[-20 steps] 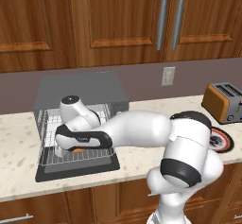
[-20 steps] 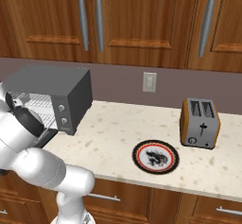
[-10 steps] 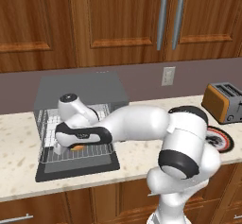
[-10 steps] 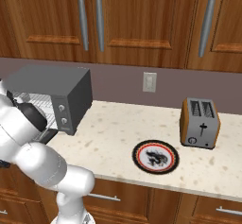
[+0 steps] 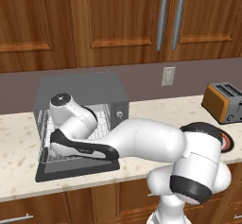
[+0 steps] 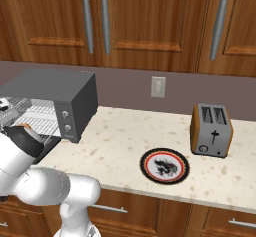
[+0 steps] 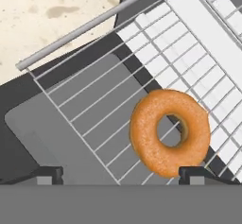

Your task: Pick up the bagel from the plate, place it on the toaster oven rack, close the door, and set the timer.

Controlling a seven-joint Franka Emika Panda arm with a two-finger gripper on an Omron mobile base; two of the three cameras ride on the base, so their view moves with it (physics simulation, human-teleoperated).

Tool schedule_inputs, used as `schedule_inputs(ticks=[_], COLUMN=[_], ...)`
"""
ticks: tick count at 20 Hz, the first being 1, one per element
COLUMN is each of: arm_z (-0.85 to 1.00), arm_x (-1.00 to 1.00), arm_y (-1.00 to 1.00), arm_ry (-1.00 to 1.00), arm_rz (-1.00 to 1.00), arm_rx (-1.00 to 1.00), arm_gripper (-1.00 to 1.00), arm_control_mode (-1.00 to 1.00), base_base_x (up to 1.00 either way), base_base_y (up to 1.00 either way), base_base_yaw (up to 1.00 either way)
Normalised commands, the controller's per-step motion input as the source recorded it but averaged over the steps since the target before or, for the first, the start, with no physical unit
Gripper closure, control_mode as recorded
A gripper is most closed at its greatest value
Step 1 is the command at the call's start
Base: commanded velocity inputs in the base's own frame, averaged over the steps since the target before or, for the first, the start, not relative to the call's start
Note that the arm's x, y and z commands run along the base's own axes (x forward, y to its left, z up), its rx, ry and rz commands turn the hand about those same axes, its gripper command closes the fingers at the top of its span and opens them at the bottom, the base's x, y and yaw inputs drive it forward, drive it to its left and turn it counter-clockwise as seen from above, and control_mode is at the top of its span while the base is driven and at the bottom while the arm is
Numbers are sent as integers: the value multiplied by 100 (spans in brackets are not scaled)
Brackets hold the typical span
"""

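In the left base view the white arm covers the front of the silvery wire rack inside the dark grey boxy toaster oven. That oven's left end is cut off in the right base view.

orange slot toaster, wall outlet, cabinets

So the speckled beige countertop carries the toaster oven out at 9 o'clock, the empty plate around 5, and the orange slot toaster at 3. The oven's rack seems to carry the bagel.
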Motion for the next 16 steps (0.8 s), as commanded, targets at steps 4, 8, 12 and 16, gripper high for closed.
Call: schedule_inputs(ticks=[4,8,12,16], arm_z=[40,22,0,-10], arm_x=[-99,-88,-33,0], arm_y=[0,0,0,0], arm_ry=[-5,0,4,5], arm_rz=[0,0,-2,-7], arm_rx=[6,9,7,4], arm_gripper=[-100,-100,-100,-100], arm_control_mode=[-100,-100,-100,-100], base_base_x=[0,0,0,0], base_base_y=[0,0,0,0], base_base_yaw=[0,0,0,0])
